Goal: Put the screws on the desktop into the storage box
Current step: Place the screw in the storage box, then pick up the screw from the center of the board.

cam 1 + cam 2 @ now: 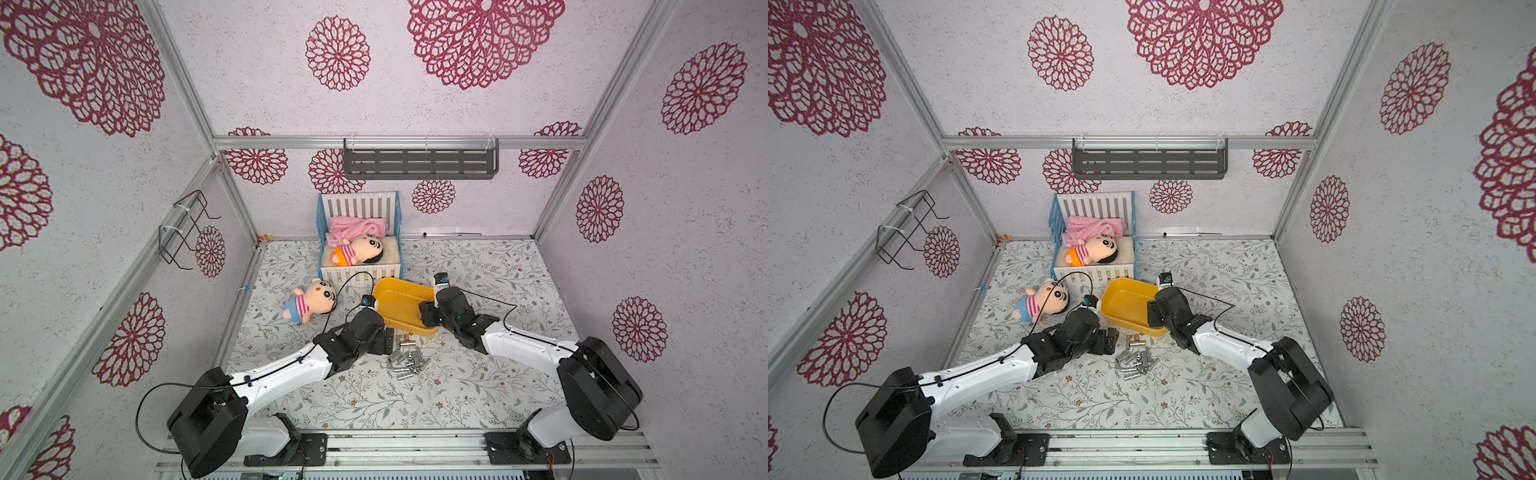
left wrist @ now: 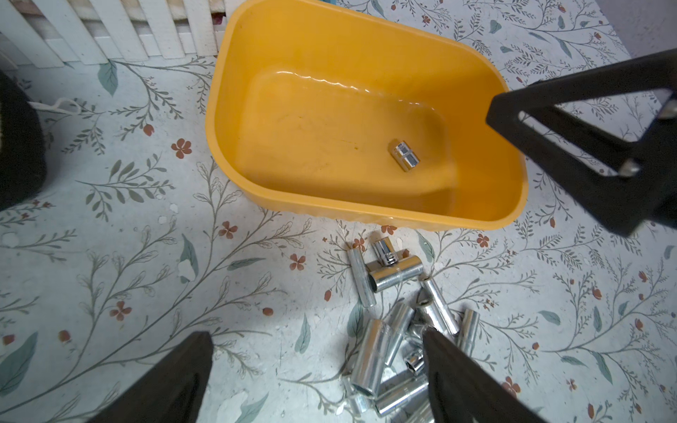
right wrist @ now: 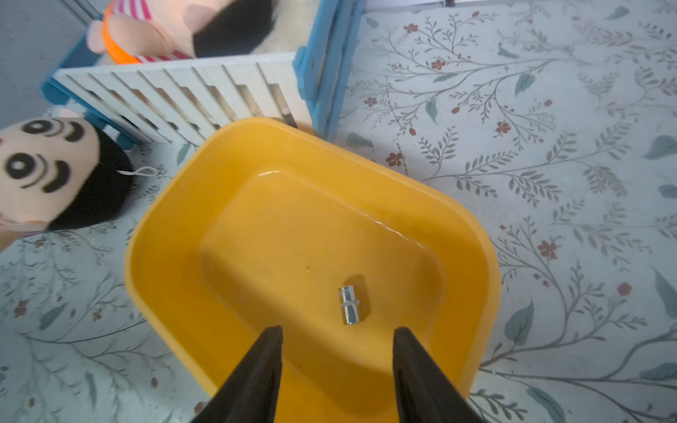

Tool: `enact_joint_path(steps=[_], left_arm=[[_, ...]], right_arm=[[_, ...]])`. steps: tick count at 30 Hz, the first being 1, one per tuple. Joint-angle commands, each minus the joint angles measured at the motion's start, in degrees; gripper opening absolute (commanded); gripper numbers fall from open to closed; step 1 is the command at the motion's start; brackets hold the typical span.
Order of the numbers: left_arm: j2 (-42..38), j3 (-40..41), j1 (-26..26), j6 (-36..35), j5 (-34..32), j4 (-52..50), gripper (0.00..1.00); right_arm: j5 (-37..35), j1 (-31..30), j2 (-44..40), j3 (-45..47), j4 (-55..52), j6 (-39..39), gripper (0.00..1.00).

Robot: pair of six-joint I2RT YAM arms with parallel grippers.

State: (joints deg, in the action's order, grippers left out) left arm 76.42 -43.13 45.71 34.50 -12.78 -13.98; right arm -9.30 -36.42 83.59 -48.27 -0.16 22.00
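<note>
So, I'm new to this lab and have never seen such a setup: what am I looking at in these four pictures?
Two robot arms, the left arm and right arm, stand at the near edge of a flowered desktop; each ends in a two-fingered gripper. Two pictures come from one camera head overhead, nearly the same view. The other two come from cameras on the wrists, looking out past the black fingers. On the desktop lie a pile of screws, a yellow box, a doll and a toy crib with a second doll. One screw lies in the box. The right gripper hangs open over the box, empty. The left gripper is open by the pile, holding nothing.
</note>
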Motion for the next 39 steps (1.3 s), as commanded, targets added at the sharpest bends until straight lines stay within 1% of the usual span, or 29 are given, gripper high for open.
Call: enact_joint_path(steps=[1,4,6,9,12,14,18,23,25,28,36,39], left_arm=[[0.75,-0.72,0.81,-0.44,1.55,0.80,0.95],[0.73,-0.90,0.86,-0.63,2.14,0.67,0.96],[0.79,-0.99,0.82,-1.02,2.56,0.63,0.96],[0.78,-1.25,0.80,-1.54,2.30,0.14,0.96],[0.75,-1.25,0.85,-1.50,2.40,0.10,0.97],[0.83,-1.34,0.86,-1.60,2.80,0.09,0.97],[1.27,-1.51,0.84,-1.62,3.49,-0.01,0.97],[1.82,-1.95,0.87,0.38,2.95,-0.77,0.96],[2.06,-2.08,0.87,0.72,3.18,-0.72,0.96],[2.57,-2.43,0.87,0.70,3.54,-0.86,0.97],[3.37,-3.35,0.85,0.92,3.37,-1.84,0.97],[3.43,-3.45,0.87,0.96,3.19,-2.04,0.97]], right_arm=[[0.29,-2.22,-7.52,1.13,-1.39,-1.78,0.56],[0.05,-4.18,-14.32,5.70,-2.93,-2.30,0.61],[0.24,-5.33,-19.43,10.48,-3.24,-1.69,0.66],[0.70,-6.59,-26.41,18.49,-2.15,-0.09,0.71],[2.34,-7.41,-31.08,25.41,0.07,0.78,0.73],[2.97,-7.86,-32.00,27.74,0.42,1.44,0.74],[2.94,-10.14,-30.39,29.59,1.49,1.73,0.73],[-0.54,-14.86,-27.27,28.54,2.20,1.61,0.72],[-0.89,-16.19,-26.12,28.87,3.70,1.91,0.72],[-2.01,-17.01,-22.95,28.04,3.71,2.43,0.70],[-3.77,-19.27,-13.73,25.90,4.74,2.80,0.68],[-4.02,-19.74,-11.74,25.12,4.65,2.69,0.68]])
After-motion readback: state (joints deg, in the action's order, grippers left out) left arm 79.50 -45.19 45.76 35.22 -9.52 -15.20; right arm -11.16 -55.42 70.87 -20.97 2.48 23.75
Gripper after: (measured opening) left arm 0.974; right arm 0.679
